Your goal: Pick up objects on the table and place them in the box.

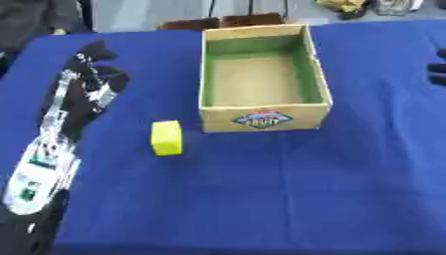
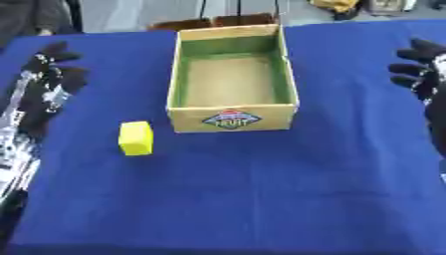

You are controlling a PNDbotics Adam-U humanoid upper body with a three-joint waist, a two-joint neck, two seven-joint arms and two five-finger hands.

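Block: we see a small yellow block lying on the blue table, just off the box's front left corner, apart from it
Box: open wooden box, green-lined walls, seemingly empty; colourful label on its front

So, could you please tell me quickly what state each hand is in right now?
Left hand: open, holding nothing, over the blue table left of the box.
Right hand: open, holding nothing, at the right edge of view.
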